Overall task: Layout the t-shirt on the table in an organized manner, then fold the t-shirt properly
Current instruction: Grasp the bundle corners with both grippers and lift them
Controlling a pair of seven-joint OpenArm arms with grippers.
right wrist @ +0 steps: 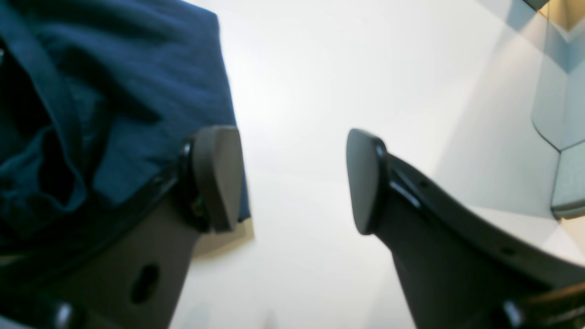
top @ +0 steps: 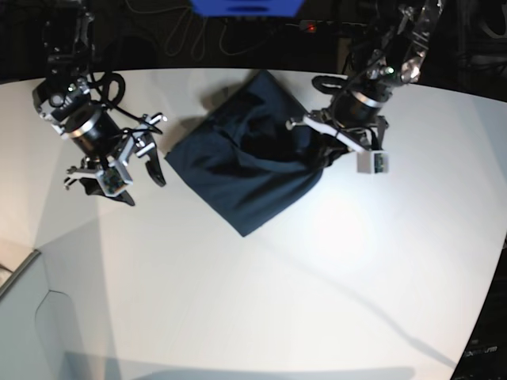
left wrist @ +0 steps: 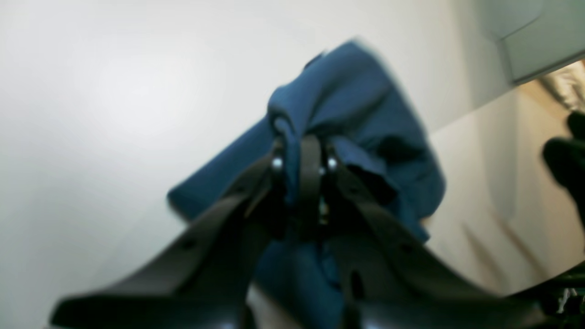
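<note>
The dark navy t-shirt [top: 245, 170] lies crumpled on the white table [top: 317, 277], toward the back middle. My left gripper [top: 329, 154] is at the shirt's right edge in the base view. In the left wrist view the left gripper [left wrist: 304, 155] is shut on a bunched fold of the t-shirt [left wrist: 361, 105], lifted off the table [left wrist: 114, 91]. My right gripper [top: 139, 182] stands open just left of the shirt. In the right wrist view the right gripper [right wrist: 292, 180] holds nothing, and one of its fingers [right wrist: 219, 178] is at the edge of the t-shirt [right wrist: 114, 82].
A blue object [top: 245, 6] and cables sit beyond the table's back edge. A light grey panel [top: 32, 332] stands at the lower left. The table curves away at the right. A dark blurred shape [left wrist: 566, 160] shows at the right of the left wrist view.
</note>
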